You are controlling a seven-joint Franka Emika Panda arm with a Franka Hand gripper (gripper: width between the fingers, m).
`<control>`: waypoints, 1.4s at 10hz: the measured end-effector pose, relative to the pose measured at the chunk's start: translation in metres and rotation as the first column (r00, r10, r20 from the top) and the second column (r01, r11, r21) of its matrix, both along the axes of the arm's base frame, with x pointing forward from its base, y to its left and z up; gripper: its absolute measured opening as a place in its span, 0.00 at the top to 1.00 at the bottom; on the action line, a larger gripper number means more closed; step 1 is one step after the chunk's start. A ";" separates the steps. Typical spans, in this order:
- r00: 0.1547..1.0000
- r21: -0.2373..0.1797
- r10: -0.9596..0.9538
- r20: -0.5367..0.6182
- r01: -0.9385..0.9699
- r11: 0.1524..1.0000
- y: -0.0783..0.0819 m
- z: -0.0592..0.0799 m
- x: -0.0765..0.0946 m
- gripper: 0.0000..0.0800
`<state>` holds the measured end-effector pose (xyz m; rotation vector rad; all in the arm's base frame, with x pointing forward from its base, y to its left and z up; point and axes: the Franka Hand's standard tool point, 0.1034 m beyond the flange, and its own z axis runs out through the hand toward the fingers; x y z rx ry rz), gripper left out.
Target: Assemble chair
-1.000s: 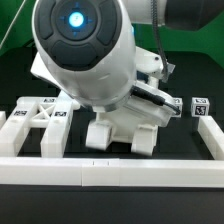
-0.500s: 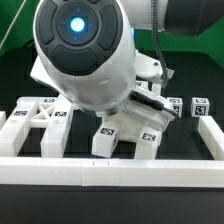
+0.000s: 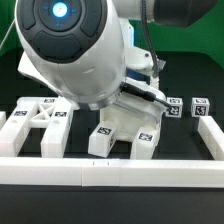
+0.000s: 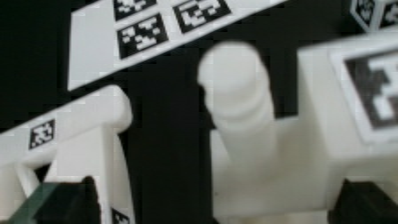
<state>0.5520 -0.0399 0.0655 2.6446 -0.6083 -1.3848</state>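
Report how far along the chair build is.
Done: the blocky piece by the front rail stands on two tagged feet; whether it is joined from parts, the arm hides. In hand: nothing that shows; the tool sits above that piece, its grip open. Left: the cross-braced piece and the small cubes lie loose, apart from it.

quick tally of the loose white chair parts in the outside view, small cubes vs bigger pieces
small cubes: 2
bigger pieces: 2
total: 4
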 end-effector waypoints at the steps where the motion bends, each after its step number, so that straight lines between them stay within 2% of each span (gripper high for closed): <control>1: 1.000 -0.006 -0.002 0.011 0.002 1.000 0.000 0.006 0.001 0.19; 3: 0.985 -0.052 0.032 0.168 -0.024 0.998 0.000 0.005 0.019 0.19; 4: 0.972 -0.065 0.047 0.230 -0.033 0.997 0.002 0.006 0.021 0.19; 5: 0.947 -0.069 0.081 0.311 -0.062 0.996 0.003 0.006 0.027 0.19; 7: 0.878 -0.004 0.185 0.442 -0.204 0.979 -0.010 0.017 0.039 0.19; 8: 0.837 -0.011 0.205 0.508 -0.232 0.973 -0.019 0.021 0.050 0.19; 10: 0.754 -0.057 0.224 0.618 -0.242 0.969 -0.020 0.022 0.063 0.19; 12: 0.636 -0.119 0.246 0.732 -0.236 0.964 -0.020 0.021 0.067 0.19; 14: 0.593 -0.085 0.297 0.749 -0.358 0.930 -0.045 0.019 0.062 0.19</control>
